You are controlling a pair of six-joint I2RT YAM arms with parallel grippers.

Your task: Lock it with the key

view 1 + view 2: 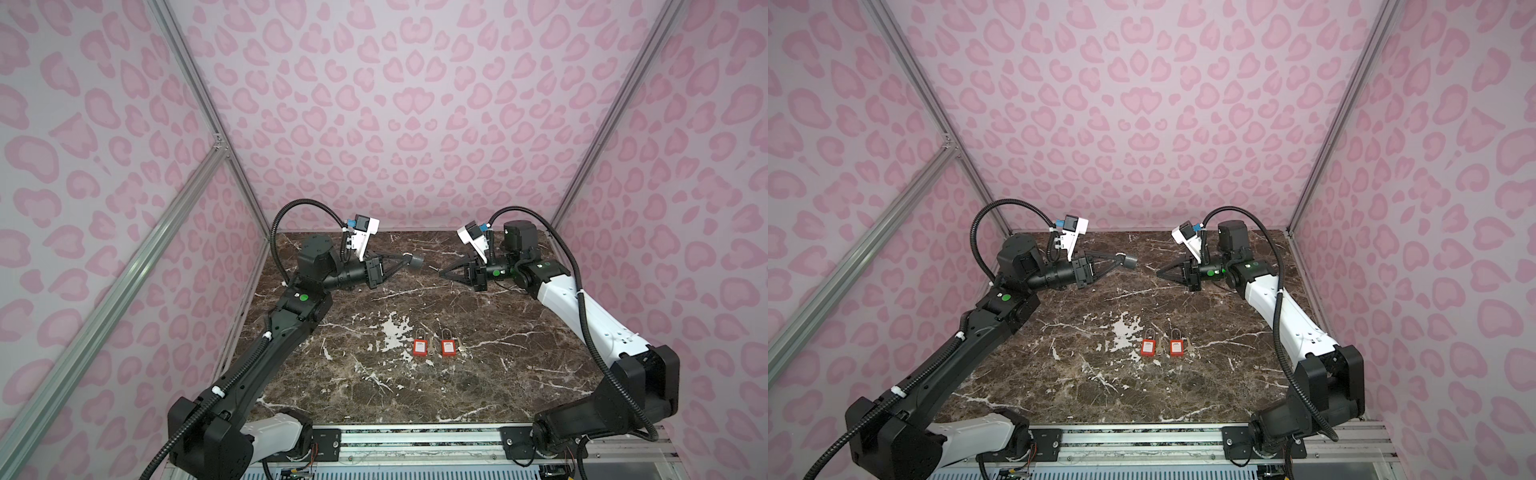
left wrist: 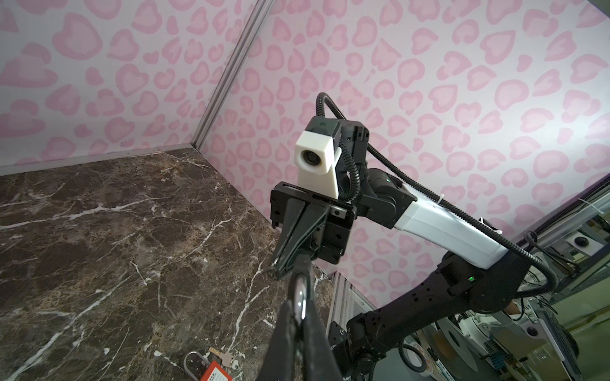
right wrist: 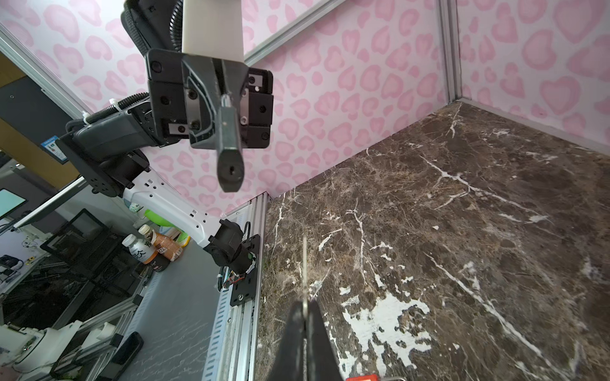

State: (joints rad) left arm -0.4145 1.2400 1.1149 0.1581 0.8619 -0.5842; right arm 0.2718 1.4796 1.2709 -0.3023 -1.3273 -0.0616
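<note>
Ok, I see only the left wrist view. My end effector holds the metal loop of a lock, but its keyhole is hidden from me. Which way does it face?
Observer: In the right wrist view the keyhole, at the end of the grey lock, faces toward the right end effector, which pinches the key.
Operator: Is the key inside?
Observer: Not yet. In both top views a gap separates the key from the lock.
Operator: How many locks lie below?
Observer: Two red locks, side by side on the table.
</note>
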